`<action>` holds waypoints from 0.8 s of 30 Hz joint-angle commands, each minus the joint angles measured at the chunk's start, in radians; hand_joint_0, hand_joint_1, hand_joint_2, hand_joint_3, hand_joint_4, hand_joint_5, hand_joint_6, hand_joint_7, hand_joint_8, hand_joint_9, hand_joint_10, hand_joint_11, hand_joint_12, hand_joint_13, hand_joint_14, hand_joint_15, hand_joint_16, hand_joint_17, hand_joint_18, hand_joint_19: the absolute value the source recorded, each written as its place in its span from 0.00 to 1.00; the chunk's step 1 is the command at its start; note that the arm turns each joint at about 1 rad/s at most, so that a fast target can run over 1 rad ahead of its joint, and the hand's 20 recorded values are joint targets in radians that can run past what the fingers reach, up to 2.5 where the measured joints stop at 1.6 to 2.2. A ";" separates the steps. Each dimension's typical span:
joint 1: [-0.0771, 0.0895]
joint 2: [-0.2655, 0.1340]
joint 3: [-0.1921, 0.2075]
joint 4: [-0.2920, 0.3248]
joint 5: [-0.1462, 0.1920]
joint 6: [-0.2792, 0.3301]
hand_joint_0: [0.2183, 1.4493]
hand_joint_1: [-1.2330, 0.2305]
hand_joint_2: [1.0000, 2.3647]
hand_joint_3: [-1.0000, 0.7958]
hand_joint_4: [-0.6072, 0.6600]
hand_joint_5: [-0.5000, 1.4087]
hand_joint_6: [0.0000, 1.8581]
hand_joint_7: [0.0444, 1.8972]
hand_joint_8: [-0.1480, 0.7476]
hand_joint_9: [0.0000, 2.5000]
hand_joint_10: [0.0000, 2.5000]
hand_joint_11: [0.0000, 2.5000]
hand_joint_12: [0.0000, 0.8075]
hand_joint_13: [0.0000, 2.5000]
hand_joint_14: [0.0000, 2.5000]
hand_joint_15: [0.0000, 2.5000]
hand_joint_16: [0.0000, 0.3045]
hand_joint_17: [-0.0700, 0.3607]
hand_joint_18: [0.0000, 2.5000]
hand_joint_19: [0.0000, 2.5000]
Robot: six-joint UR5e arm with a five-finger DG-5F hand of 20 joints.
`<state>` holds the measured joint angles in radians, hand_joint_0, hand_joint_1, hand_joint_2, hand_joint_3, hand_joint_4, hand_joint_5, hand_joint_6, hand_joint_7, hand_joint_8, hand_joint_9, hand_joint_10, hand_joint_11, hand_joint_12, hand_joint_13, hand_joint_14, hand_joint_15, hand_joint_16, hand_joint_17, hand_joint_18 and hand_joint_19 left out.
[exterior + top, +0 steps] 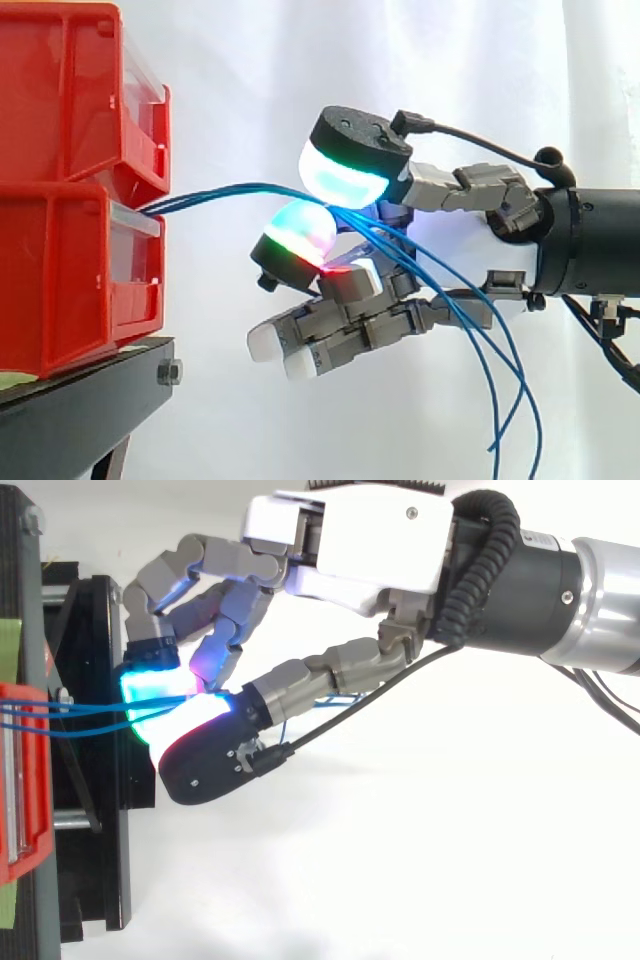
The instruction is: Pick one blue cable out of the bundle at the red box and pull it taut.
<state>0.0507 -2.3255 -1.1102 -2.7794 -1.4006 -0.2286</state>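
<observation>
While blue cables point(225, 191) run level from the red bins point(60, 250), curled fingers point(345, 175) pinch them.

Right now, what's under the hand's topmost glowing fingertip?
The blue cables from the red bins run beneath it, and another glowing fingertip sits just below them. The pads pinch several cables where they meet.

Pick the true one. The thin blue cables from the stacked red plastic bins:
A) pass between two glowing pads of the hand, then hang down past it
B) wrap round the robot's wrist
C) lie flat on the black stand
A: the thin blue cables run from the stacked red plastic bins into the pinch of two glowing pads of the hand, then droop toward the lower right.
</observation>
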 commanded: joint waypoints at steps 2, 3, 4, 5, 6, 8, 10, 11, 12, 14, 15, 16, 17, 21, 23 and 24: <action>0.002 0.000 0.000 0.000 0.000 0.000 0.26 0.42 0.00 0.32 0.60 0.20 0.48 0.56 0.57 0.47 0.01 0.47 0.55 0.23 0.01 0.13 0.18 0.45 0.19 0.13; 0.002 0.000 0.000 0.000 0.000 0.000 0.25 0.43 0.00 0.31 0.59 0.20 0.48 0.55 0.58 0.47 0.01 0.47 0.55 0.23 0.01 0.13 0.19 0.46 0.18 0.13; 0.000 0.000 0.000 0.000 0.000 0.000 0.25 0.44 0.00 0.30 0.60 0.20 0.48 0.55 0.58 0.47 0.01 0.47 0.56 0.23 0.01 0.13 0.19 0.46 0.18 0.14; 0.000 0.000 0.000 0.000 0.000 0.000 0.25 0.45 0.00 0.30 0.59 0.20 0.48 0.54 0.58 0.47 0.01 0.46 0.55 0.23 0.00 0.13 0.19 0.46 0.18 0.14; 0.000 0.000 0.000 0.000 0.000 0.000 0.25 0.46 0.00 0.31 0.59 0.20 0.47 0.55 0.57 0.47 0.01 0.46 0.55 0.23 0.01 0.13 0.18 0.46 0.18 0.14; 0.000 0.002 0.001 0.000 0.000 0.000 0.29 0.46 0.01 0.36 0.58 0.21 0.47 0.55 0.58 0.47 0.01 0.46 0.55 0.23 0.01 0.13 0.18 0.46 0.18 0.14; 0.000 0.000 0.000 0.000 0.000 0.000 0.29 0.44 0.01 0.41 0.57 0.21 0.47 0.53 0.63 0.48 0.00 0.46 0.60 0.24 0.00 0.13 0.21 0.50 0.20 0.13; 0.000 0.000 0.000 0.000 0.000 0.000 0.28 0.41 0.00 0.45 0.59 0.21 0.47 0.54 0.65 0.48 0.00 0.46 0.62 0.25 0.01 0.13 0.22 0.52 0.22 0.13; 0.000 0.000 0.000 0.000 0.000 0.000 0.28 0.40 0.00 0.46 0.60 0.21 0.47 0.55 0.65 0.48 0.00 0.46 0.63 0.25 0.00 0.13 0.23 0.52 0.22 0.12; 0.000 0.000 0.000 0.000 0.000 0.000 0.28 0.38 0.00 0.49 0.59 0.21 0.48 0.55 0.67 0.49 0.00 0.46 0.65 0.27 0.00 0.13 0.23 0.54 0.23 0.12; 0.000 0.000 0.000 0.000 0.000 0.000 0.28 0.37 0.00 0.50 0.59 0.21 0.49 0.55 0.67 0.49 0.00 0.47 0.65 0.28 0.01 0.13 0.24 0.54 0.24 0.12; 0.000 0.002 0.000 0.000 0.000 0.000 0.28 0.36 0.00 0.51 0.59 0.21 0.49 0.55 0.67 0.49 0.00 0.48 0.65 0.28 0.00 0.14 0.24 0.54 0.24 0.12; 0.000 0.000 0.000 0.000 0.000 0.000 0.29 0.34 0.00 0.52 0.59 0.21 0.49 0.55 0.66 0.49 0.00 0.48 0.63 0.28 0.00 0.14 0.23 0.53 0.24 0.11; 0.000 0.000 0.000 0.000 0.000 0.000 0.32 0.27 0.01 0.53 0.56 0.20 0.50 0.57 0.63 0.46 0.00 0.48 0.60 0.27 0.01 0.14 0.21 0.49 0.23 0.11; 0.002 0.000 0.000 0.000 0.000 0.000 0.33 0.27 0.01 0.53 0.55 0.20 0.50 0.57 0.62 0.46 0.00 0.48 0.59 0.27 0.01 0.14 0.20 0.49 0.23 0.11; 0.000 0.000 0.000 0.000 0.000 0.000 0.33 0.26 0.01 0.53 0.55 0.20 0.50 0.59 0.62 0.45 0.00 0.48 0.59 0.27 0.01 0.14 0.20 0.48 0.23 0.11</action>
<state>0.0508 -2.3254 -1.1105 -2.7796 -1.4005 -0.2286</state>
